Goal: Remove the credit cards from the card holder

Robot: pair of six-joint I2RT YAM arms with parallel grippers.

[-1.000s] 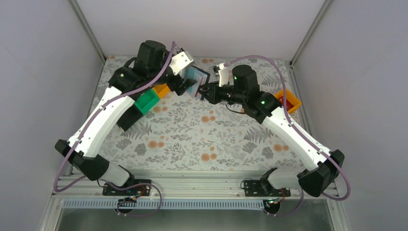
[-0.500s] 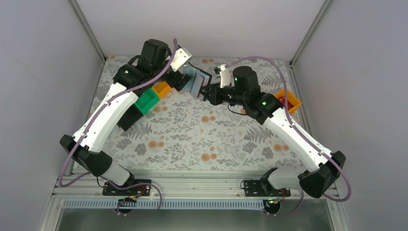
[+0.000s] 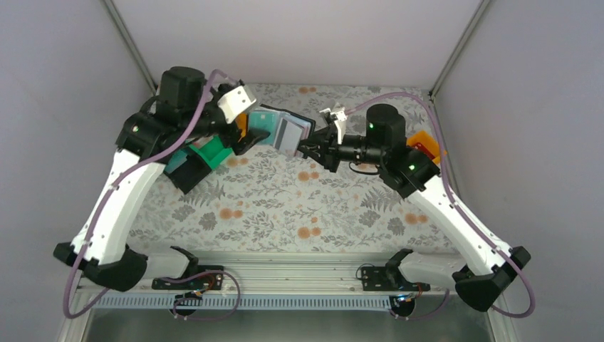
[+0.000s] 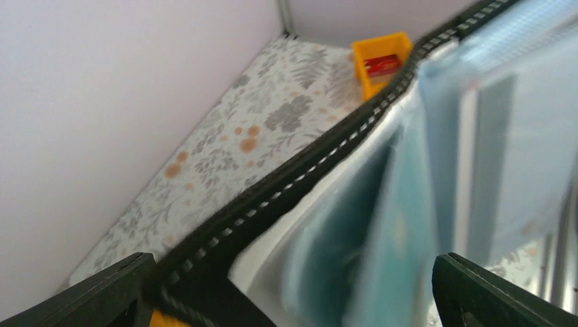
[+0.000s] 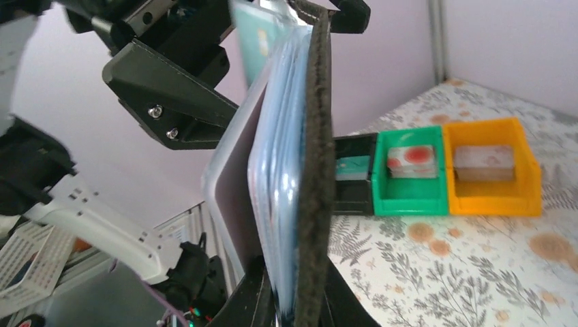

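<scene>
Left arm (image 3: 122, 194) now sits further left than a second ago, elbow swung out. Left tool (image 3: 251, 130) has gone with it. Card holder (image 3: 274, 122) has shifted left too, with its inner pockets turned more toward the top camera. Left tool's fingers stand wide apart either side of the holder's left end; can't tell if they touch it. Holder hangs in the air over the far middle of the worktop (image 3: 285, 206). Right tool (image 3: 308, 147) has its fingers closed on the holder's right end. Cards (image 3: 290, 133) are in the pockets, none out. My read: this is a re-angle to expose the pockets, and extraction hasn't started.

Views:
- **Top:** shows both arms, with black tray (image 3: 186, 172), green tray (image 3: 214, 152) and orange tray (image 5: 494, 201) in a row left of the holder. A second orange tray (image 3: 425, 140) sits at far right.
- **Left wrist:** blurred, but shows the holder's stitched black edge and bluish pockets close up. It also shows something red in the second orange tray.
- **Right wrist:** shows the holder edge-on, pinched near the bottom, layers bulging. Items lie in the green and orange trays, which the top view hides.
</scene>
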